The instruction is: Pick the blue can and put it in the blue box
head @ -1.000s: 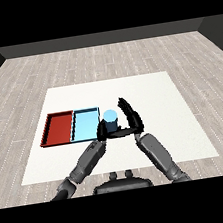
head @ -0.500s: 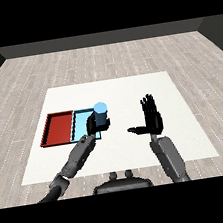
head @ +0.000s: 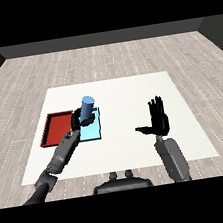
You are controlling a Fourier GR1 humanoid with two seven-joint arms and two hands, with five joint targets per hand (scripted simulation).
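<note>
Over the light blue tray (head: 94, 132), beside the red tray (head: 55, 130), your left hand (head: 79, 119) curls round the blue can (head: 87, 108), tilted; release it so and it may topple out. Your right hand (head: 159, 121) hangs spread, idle.

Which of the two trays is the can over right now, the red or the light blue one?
The light blue tray, the right-hand one of the pair. The left hand holds the blue can above it; the red tray lies further left.

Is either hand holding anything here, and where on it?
The left hand curls round the blue can's lower part. The right hand holds nothing.
</note>
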